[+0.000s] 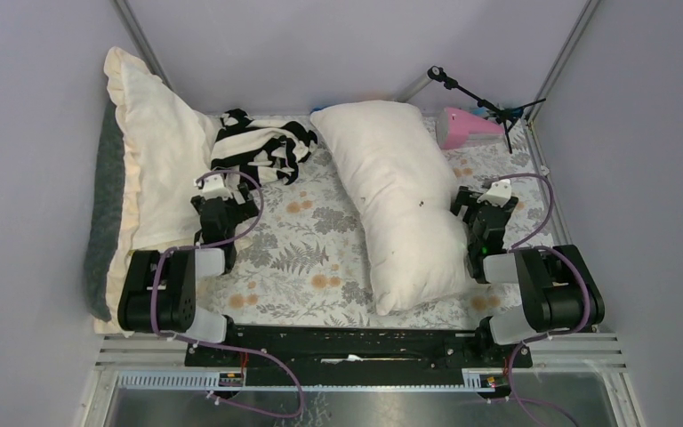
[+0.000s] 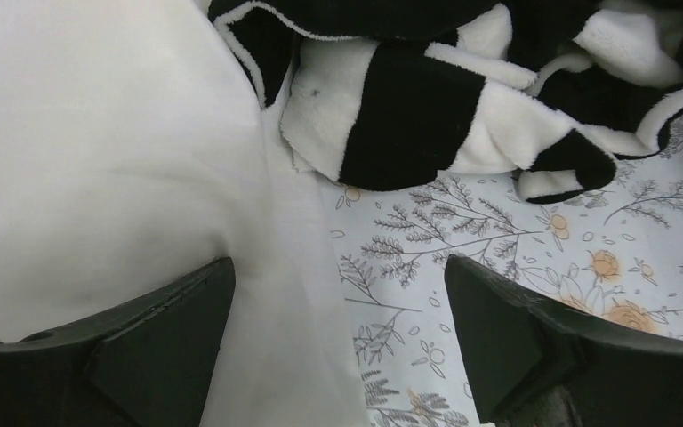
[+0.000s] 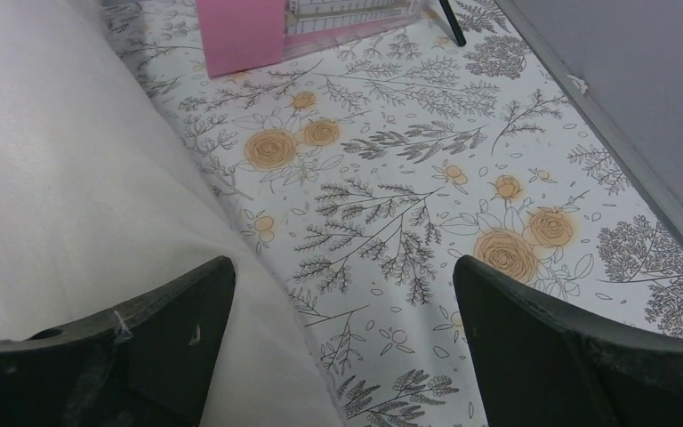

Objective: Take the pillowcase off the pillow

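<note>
We see the pillowcase crumpled in a heap at the far side of the tabletop. It is off the pillow, which lies bare just to its right. Our left pincer is spread wide and holds nothing, hanging near the pillowcase over the edge of a cream cushion. Our right pincer gapes just as wide, empty, beside the pillow's right flank.

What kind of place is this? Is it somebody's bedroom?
Probably not; it looks more like a robot test booth: plain grey walls, robot arms bolted to a black rail, and a small boom stand.
</note>
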Robot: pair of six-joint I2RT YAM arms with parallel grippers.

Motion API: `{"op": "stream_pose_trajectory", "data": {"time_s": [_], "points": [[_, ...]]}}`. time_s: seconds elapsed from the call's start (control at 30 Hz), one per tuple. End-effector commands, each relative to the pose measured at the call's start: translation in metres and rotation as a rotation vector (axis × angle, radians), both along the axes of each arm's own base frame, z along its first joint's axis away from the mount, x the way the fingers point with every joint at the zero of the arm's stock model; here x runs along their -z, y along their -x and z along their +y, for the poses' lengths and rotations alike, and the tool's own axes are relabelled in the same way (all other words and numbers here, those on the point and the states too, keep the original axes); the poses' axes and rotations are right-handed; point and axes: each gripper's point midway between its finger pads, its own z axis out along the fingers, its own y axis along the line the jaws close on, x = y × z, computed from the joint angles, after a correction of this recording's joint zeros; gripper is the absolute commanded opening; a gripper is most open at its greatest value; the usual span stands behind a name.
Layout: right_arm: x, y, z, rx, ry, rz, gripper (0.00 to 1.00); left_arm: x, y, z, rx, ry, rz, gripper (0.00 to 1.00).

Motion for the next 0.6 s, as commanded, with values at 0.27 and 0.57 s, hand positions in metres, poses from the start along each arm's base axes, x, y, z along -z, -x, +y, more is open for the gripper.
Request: {"op": "stream_pose_trajectory", "data": {"time_s": [0.27, 0.57], "points": [[0.017, 0.013, -0.007, 0.012, -0.006, -0.003, 1.00, -0.012, -0.011, -0.015, 0.123, -0.089, -0.103, 0.98], [0.014, 0.012, 0.006, -0.075, 0.020, -0.022, 1.00, -0.009, -0.002, -0.022, 0.172, -0.113, -0.138, 0.99]]}}
